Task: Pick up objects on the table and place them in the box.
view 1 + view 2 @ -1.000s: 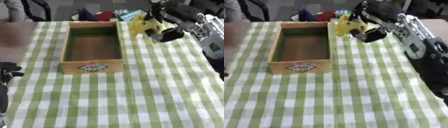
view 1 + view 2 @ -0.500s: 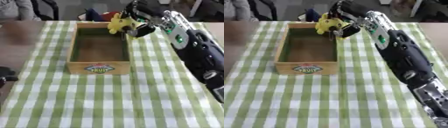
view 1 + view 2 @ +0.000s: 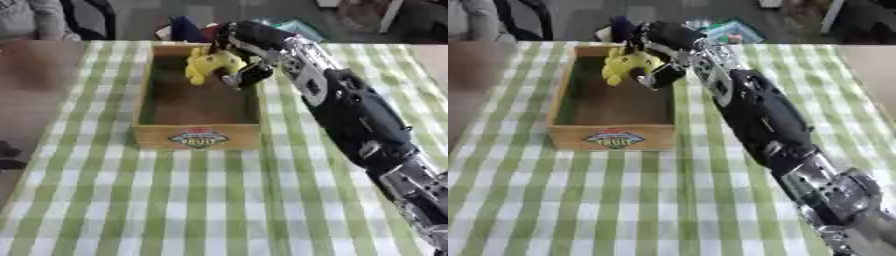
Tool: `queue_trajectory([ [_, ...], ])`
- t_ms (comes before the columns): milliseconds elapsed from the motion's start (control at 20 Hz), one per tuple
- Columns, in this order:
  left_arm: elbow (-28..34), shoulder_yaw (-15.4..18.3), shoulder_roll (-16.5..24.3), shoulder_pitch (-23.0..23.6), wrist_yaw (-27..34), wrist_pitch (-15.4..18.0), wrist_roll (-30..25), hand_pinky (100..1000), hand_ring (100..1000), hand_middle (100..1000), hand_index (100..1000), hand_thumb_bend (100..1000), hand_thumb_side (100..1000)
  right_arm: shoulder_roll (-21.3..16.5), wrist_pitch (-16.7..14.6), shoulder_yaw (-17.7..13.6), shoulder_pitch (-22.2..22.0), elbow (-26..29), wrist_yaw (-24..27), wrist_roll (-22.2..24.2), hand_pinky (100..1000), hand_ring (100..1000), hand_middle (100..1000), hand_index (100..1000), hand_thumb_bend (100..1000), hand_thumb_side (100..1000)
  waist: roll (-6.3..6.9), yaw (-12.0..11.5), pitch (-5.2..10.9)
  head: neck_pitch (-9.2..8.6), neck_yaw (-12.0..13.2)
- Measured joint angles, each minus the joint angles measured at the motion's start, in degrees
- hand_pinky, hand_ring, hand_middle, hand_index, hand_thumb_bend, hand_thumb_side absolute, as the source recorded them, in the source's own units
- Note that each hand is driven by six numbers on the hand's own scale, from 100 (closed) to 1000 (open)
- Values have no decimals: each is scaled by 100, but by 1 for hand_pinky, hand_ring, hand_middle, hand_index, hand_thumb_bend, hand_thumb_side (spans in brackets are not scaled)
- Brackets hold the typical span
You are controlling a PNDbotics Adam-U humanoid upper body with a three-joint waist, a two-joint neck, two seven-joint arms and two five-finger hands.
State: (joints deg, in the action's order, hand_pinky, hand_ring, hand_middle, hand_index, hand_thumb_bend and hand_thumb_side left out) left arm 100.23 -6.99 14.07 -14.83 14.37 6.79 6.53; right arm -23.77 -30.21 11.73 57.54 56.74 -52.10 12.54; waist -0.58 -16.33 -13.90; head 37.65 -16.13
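Yellow toy [image 3: 210,64]: held at the left side of the right hand [image 3: 242,74], whose fingers curl around it, above the far end of the wooden box [image 3: 198,136]. Long axis slants; lower end points down-left into the box.

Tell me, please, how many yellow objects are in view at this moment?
1: the yellow object is held in the right hand above the far end of the box. Others may be hidden behind the arm.
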Motion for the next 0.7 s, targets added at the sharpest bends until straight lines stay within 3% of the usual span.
queue_trajectory([
  [250, 0, -10, -1, -6, 1, 1, -7, 531, 583, 538, 469, 100, 640, 135, -66, 76, -50, -85, -208, 220, 737, 840, 830, 904, 100, 259, 9, 27, -19, -11, -10],
  [400, 0, -10, -1, -6, 1, 1, -7, 531, 583, 537, 469, 100, 641, 143, -74, 100, -80, -88, -224, 519, 746, 854, 860, 915, 100, 334, 10, 73, -20, -19, -5],
  [500, 0, -10, -1, -5, 1, 2, -6, 531, 583, 537, 469, 100, 640, 143, -61, 100, -108, -56, -175, 649, 735, 847, 854, 913, 100, 245, 10, 93, -20, -20, 10],
  [700, 0, -6, -1, 21, 1, 10, 5, 531, 583, 537, 469, 100, 641, 97, -10, 90, -170, 188, 173, 685, 681, 807, 808, 883, 100, 210, 15, 189, -19, -20, 58],
])
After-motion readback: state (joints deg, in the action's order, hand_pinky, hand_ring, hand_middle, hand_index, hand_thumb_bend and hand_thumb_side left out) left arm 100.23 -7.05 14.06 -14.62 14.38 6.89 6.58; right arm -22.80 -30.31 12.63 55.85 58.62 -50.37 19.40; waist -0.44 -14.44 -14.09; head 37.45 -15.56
